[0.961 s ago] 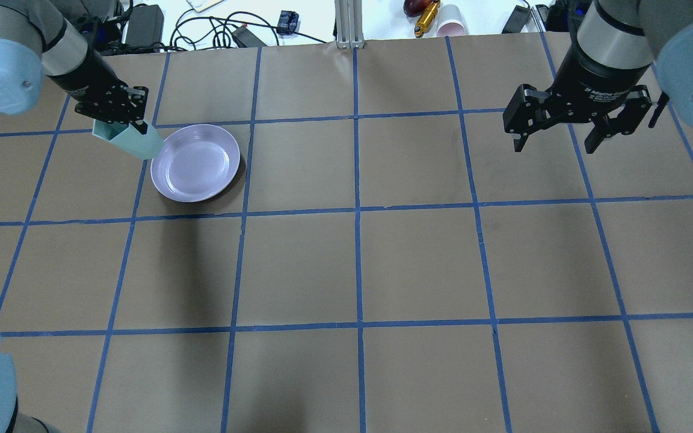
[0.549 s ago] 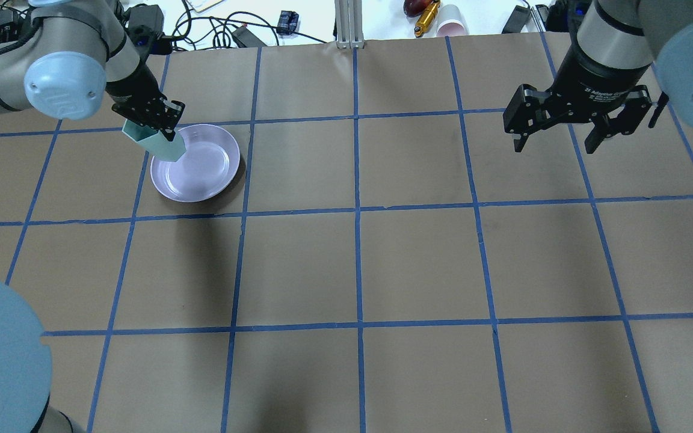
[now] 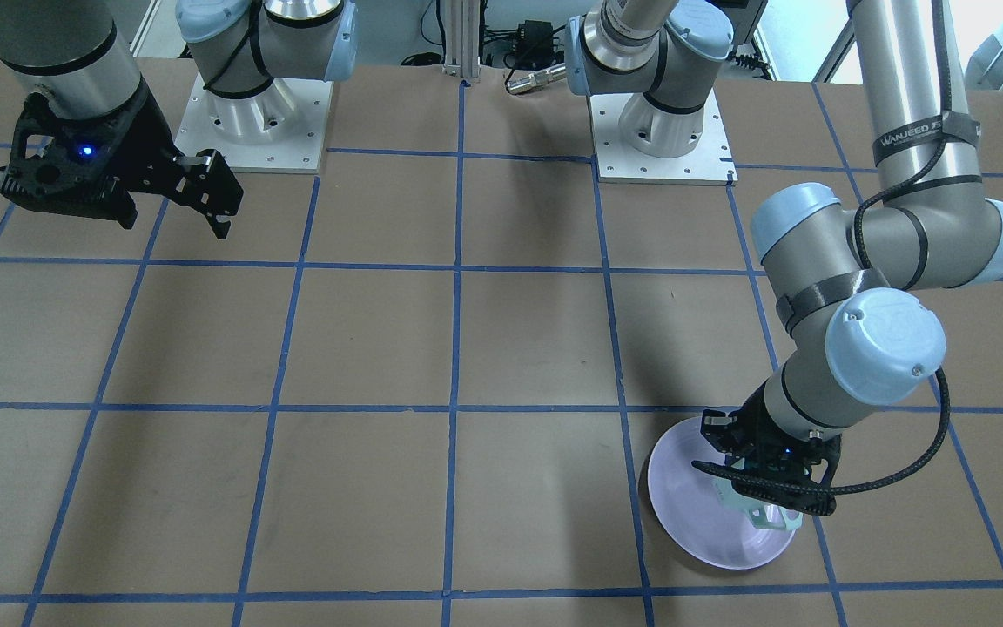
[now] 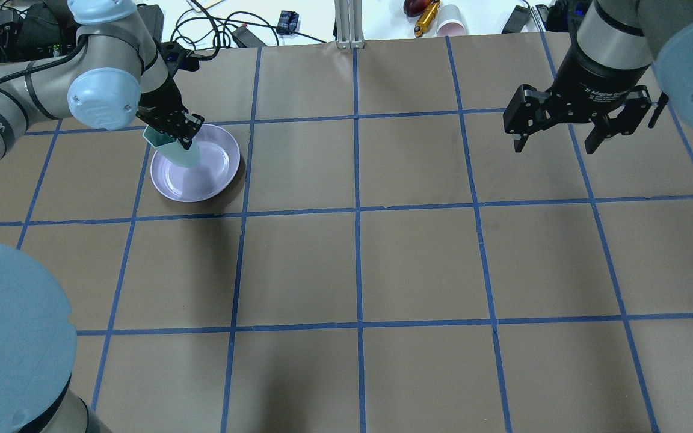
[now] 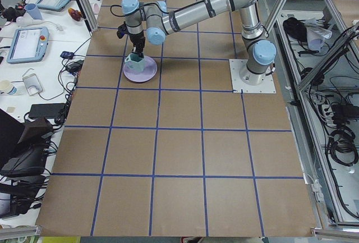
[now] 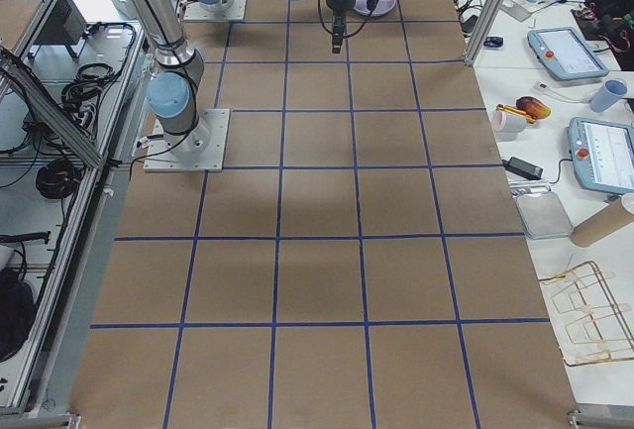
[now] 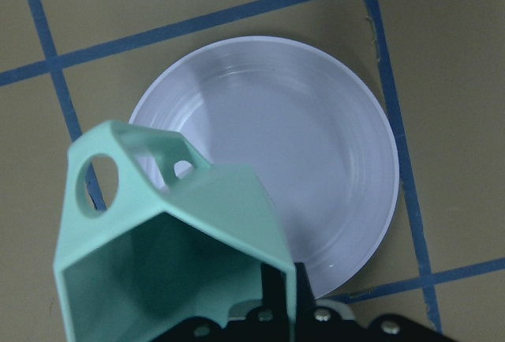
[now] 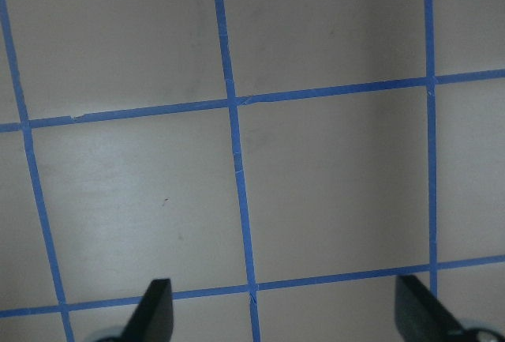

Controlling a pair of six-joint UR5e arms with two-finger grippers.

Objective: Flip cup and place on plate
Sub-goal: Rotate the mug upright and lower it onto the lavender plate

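left gripper clamped on rim of mint faceted cup, cup tilted over lavender plate; contact unclear. right gripper spread wide, well apart.

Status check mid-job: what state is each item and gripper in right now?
cup: held off the table, tilted, mouth up towards the gripper, over the plate's edge; contact with the plate unclear.
plate: lying flat, right way up.
left gripper: shut on the cup's wall.
right gripper: open, empty.
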